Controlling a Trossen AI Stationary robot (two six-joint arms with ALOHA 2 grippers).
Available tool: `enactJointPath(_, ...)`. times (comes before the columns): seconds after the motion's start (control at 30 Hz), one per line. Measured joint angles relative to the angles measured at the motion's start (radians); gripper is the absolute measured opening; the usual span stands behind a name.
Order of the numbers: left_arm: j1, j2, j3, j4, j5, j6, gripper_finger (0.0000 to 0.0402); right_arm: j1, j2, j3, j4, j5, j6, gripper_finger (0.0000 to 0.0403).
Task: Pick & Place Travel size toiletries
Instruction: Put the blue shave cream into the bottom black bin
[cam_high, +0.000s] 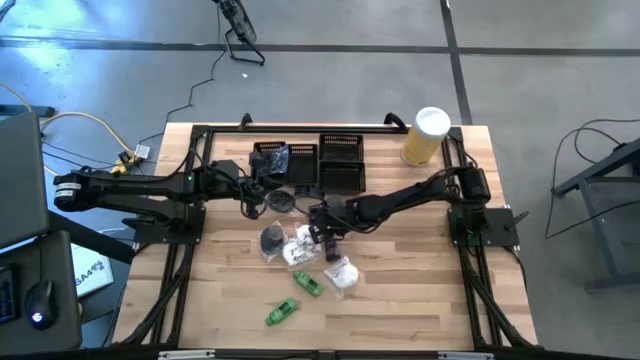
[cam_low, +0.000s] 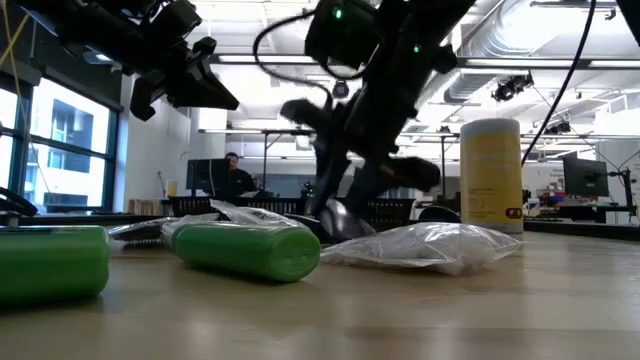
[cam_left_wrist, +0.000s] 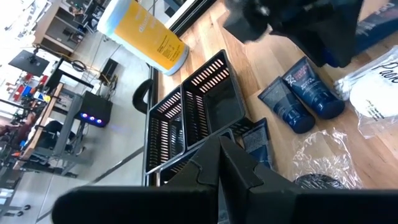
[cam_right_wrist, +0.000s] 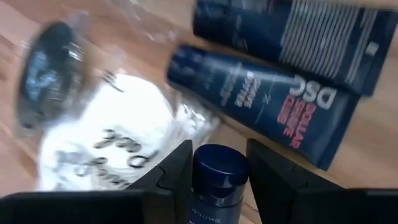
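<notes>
Right gripper (cam_right_wrist: 219, 171): low over the pile near the middle of the table; its fingers bracket the cap end of a small navy bottle (cam_right_wrist: 217, 177), both fingers just beside or touching the cap. Whether the pinch is firm cannot be told.
Left gripper (cam_left_wrist: 221, 165): pressed together, empty, held above the left part of the table near the black mesh trays (cam_left_wrist: 208, 109).
Task items: two navy tubes (cam_right_wrist: 264, 102) lie side by side just beyond the bottle; a white crinkly sachet (cam_right_wrist: 109, 149) and a round black piece in clear wrap (cam_right_wrist: 43, 71) lie beside it; two green tubes (cam_high: 295, 297) lie nearer the front edge.
Yellow cylinder (cam_high: 425, 135): upright at the far right corner, well apart from the work.
Step in hand, judged: securing the bottle for a lift towards the trays.
Recommendation: centre the cap between the fingers, close fully before rising, and lift straight up.
Risk: the sachet's loose film lies close to the fingers and may be caught and dragged; the rounded cap may slip from an off-centre pinch.
</notes>
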Motion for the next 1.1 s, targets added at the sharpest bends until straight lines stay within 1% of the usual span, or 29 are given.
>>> enactJointPath(0.17,0.000,0.000,0.000,0.001,0.000,0.003,0.0000,-0.004,-0.082,0.000,-0.003,0.062,-0.032,0.0130)
enactJointPath(0.37,0.000,0.000,0.000,0.002,0.000,0.004,0.0000,-0.040,-0.211,0.000,-0.001,0.197,-0.139,0.0121)
enactJointPath(0.47,0.000,0.000,0.000,0.009,0.000,0.006,0.0000,-0.067,-0.272,0.001,0.000,0.268,-0.250,0.0124)
enactJointPath(0.57,0.000,0.000,-0.001,0.023,-0.013,0.024,0.0000,-0.103,-0.318,0.000,-0.016,0.311,-0.404,0.0129)
enactJointPath(0.63,0.000,0.000,-0.001,0.025,-0.027,0.030,0.0000,-0.134,-0.338,0.001,-0.018,0.319,-0.509,0.0127)
enactJointPath(0.73,0.000,-0.001,-0.001,0.025,-0.042,0.029,0.0000,-0.192,-0.348,0.001,-0.048,0.318,-0.665,0.0121)
enactJointPath(0.87,0.000,-0.005,-0.001,0.027,-0.042,0.025,0.0000,-0.272,-0.332,0.000,-0.066,0.296,-0.835,0.0126)
enactJointPath(0.93,0.000,-0.005,-0.001,0.030,-0.042,0.018,0.0000,-0.312,-0.316,0.000,-0.063,0.254,-0.898,0.0129)
enactJointPath(1.03,0.000,-0.005,-0.001,0.042,-0.042,-0.001,0.0000,-0.365,-0.284,0.000,-0.062,0.137,-0.945,0.0125)
enactJointPath(1.1,0.000,-0.005,-0.001,0.061,-0.040,-0.007,0.0000,-0.386,-0.251,0.000,-0.053,0.108,-0.976,0.0121)
